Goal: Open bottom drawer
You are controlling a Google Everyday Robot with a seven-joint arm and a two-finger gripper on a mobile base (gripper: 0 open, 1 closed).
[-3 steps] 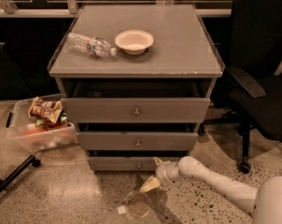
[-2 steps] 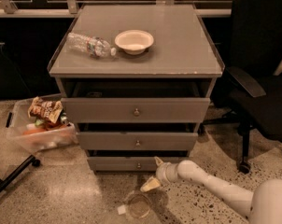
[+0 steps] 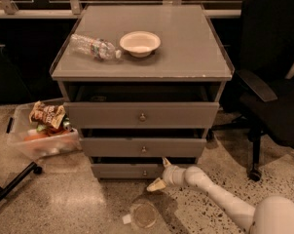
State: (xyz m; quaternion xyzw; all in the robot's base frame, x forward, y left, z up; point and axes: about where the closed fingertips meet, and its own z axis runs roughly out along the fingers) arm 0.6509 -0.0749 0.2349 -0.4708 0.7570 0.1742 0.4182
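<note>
The grey cabinet has three drawers. The bottom drawer [image 3: 122, 170] has the shortest front, just above the floor, with a small round knob [image 3: 145, 172] at its centre. Its front stands a little forward of the cabinet body, with a dark gap above it. My gripper [image 3: 159, 174] is low at the end of the white arm [image 3: 220, 199] that comes in from the lower right. It sits just to the right of the knob, in front of the drawer's right half. Its two pale fingers [image 3: 155, 185] are spread apart and hold nothing.
The middle drawer [image 3: 143, 147] and the top drawer [image 3: 142, 115] are above. A plastic bottle [image 3: 93, 47] and a white bowl [image 3: 140, 43] lie on the cabinet top. A clear bin of snacks [image 3: 40, 133] stands on the floor to the left. A black office chair [image 3: 268, 96] is at the right.
</note>
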